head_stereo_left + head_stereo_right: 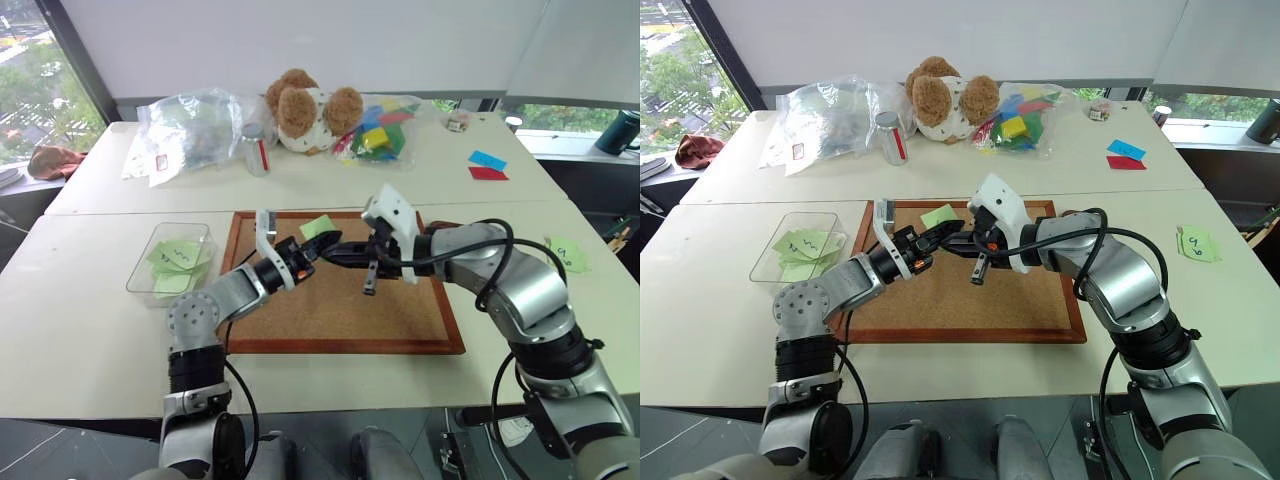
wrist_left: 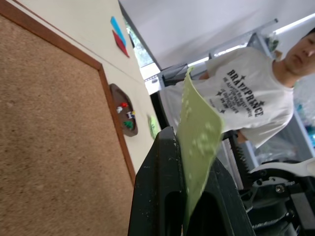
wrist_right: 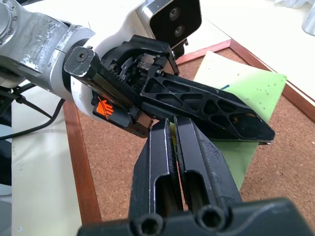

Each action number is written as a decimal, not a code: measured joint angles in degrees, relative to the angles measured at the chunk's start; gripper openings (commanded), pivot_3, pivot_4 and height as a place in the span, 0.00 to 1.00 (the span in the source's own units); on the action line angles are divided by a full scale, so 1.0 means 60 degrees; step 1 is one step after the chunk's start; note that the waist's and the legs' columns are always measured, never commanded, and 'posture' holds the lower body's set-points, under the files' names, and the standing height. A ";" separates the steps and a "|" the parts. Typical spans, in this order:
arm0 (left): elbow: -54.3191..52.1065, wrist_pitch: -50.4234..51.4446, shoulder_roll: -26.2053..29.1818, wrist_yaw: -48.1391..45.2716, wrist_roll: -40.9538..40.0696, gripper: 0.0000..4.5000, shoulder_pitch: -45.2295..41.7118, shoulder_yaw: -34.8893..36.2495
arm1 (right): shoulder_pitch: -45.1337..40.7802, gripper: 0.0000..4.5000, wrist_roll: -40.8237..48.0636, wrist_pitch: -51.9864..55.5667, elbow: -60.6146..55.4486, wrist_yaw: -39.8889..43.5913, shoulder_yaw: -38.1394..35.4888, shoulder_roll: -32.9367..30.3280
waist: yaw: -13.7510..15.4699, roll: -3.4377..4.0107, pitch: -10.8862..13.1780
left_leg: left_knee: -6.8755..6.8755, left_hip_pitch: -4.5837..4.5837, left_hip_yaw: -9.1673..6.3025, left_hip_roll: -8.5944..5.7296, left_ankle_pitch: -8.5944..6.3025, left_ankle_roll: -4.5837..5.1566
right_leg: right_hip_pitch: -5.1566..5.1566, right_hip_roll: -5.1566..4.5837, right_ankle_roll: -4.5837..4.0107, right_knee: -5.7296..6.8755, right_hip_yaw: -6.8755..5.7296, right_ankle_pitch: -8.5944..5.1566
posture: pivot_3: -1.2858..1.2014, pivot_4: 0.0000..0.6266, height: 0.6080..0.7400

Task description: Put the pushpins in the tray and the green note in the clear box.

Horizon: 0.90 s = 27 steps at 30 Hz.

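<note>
White surface [image 1: 100, 330], cork board centre | both my end effectors pinch the green note [image 1: 318, 227] | clear box [image 1: 143, 262] left awaits it | pushpins [image 2: 123, 105] in the tray [image 2: 119, 93].

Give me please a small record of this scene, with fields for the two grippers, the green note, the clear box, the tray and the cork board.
left gripper: shut on the green note
right gripper: shut, pinching the same note
green note: held above the cork board, between both grippers
clear box: on the table, left of the cork board; green slips already inside
tray: beside the board's frame, with small pins in it
cork board: flat on the table below the grippers
</note>
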 measured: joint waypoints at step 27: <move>0.0179 -0.0889 0.0400 -0.0636 0.0673 0.01 0.0289 -0.0529 | -0.0456 0.00 0.0503 0.0471 -0.0348 -0.0373 -0.0846 -0.0331 | 0.0004 0.0000 0.0000 | -0.0002 0.0000 0.0000 0.0000 -0.0001 0.0002 | 0.0000 -0.0001 0.0000 -0.0002 0.0000 0.0000 | 0.52 0.24 1.00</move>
